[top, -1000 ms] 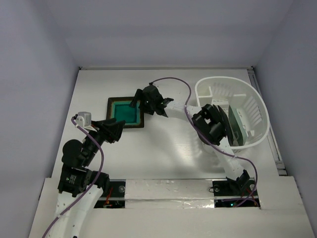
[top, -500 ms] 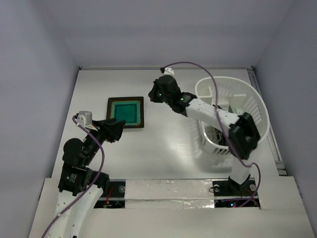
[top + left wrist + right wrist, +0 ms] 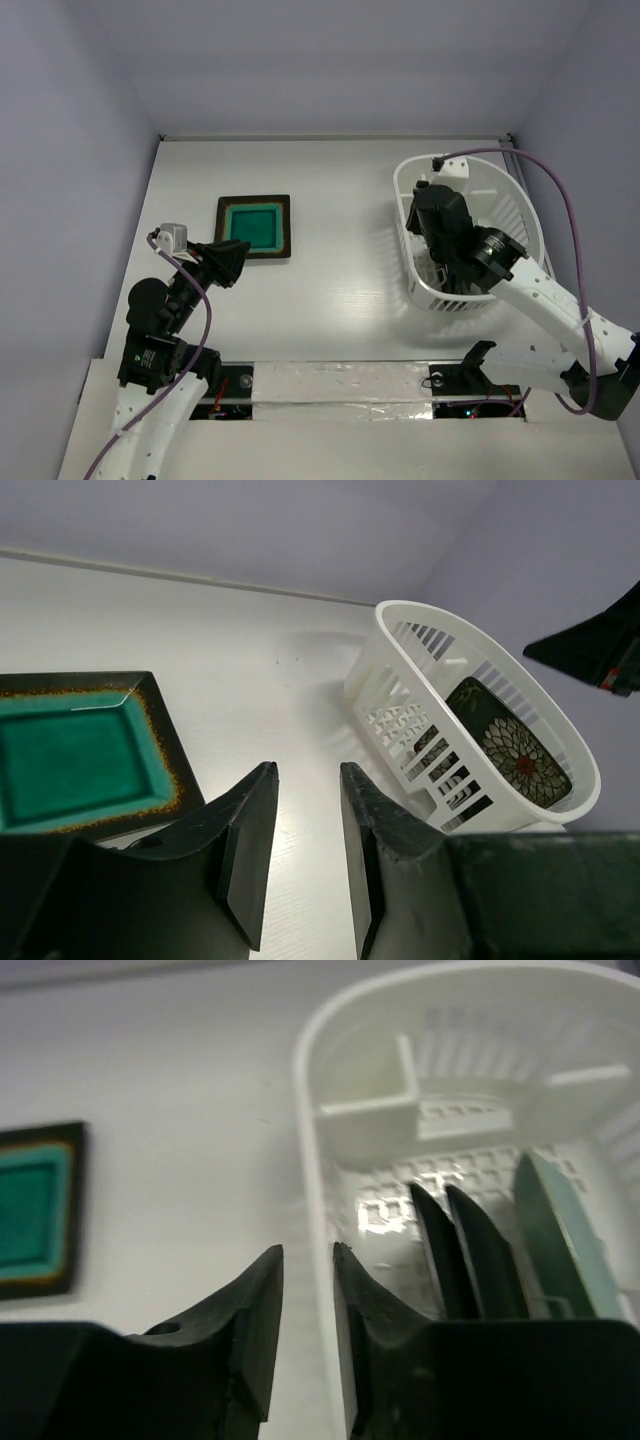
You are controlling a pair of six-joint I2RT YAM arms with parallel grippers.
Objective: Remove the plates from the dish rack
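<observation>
The square dark-rimmed plate with a teal centre (image 3: 253,227) (image 3: 75,755) (image 3: 30,1210) lies flat on the table, left of centre. The white dish rack (image 3: 520,205) (image 3: 400,695) (image 3: 310,1160) stands at the right. In it, on edge, are two dark plates (image 3: 432,1250) and a mint-green one (image 3: 550,1235); the left wrist view shows a flower-pattern plate (image 3: 515,750). My right gripper (image 3: 413,222) (image 3: 307,1250) hovers over the rack's left rim, open a narrow gap and empty. My left gripper (image 3: 238,258) (image 3: 305,770) hangs just near of the teal plate, open narrowly and empty.
The rack's far end has a small divided compartment (image 3: 420,1110). A raised rail (image 3: 545,280) runs along the table's right edge. White walls close in the table at the back and sides.
My right arm swung away from the teal plate, rightward and back over the dish rack. The left gripper's jaws stayed as they were. The teal plate stayed flat on the table.
</observation>
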